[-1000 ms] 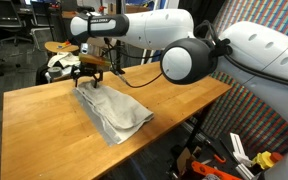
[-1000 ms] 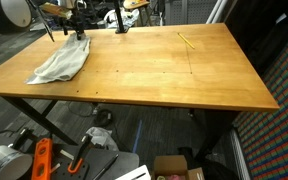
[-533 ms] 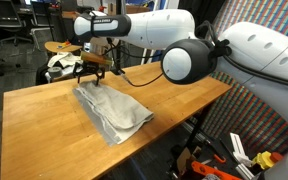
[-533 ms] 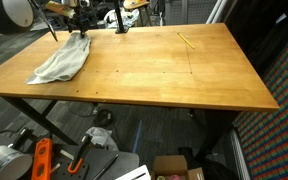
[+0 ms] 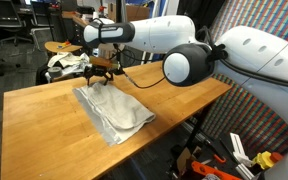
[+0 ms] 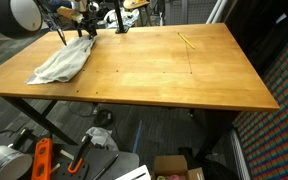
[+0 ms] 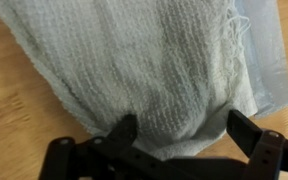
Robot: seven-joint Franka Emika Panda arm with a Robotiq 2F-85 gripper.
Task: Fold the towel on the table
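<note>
While the black two-fingered tool (image 5: 101,76) is hanging with its fingers spread wide at the far end of the cloth, it is pinching nothing. Going left to right in an exterior view, a small round wooden stool (image 5: 56,47) is standing beyond the far corner. A white-and-dark patterned bundle of fabric (image 5: 62,66) is lying near it. The large light-brown wooden butcher-block table (image 5: 39,125) is carrying the off-white, grey-edged soft towel (image 5: 116,112). This towel is lying rumpled near the middle of the top, running diagonally from the tool toward the near edge. A white robot arm (image 5: 159,35) is reaching in from the right.

In an exterior view from another side, the towel (image 6: 62,62) is sitting near the table's (image 6: 184,80) far left corner below the tool (image 6: 84,30), and a thin yellow stick (image 6: 186,40) is lying well apart toward the far edge.

In the wrist view, one black finger (image 7: 124,128) and its partner (image 7: 246,128) are standing on either side of a hump of waffle-textured towel (image 7: 154,60), with a smoother pale strip (image 7: 269,60) running along its right.
</note>
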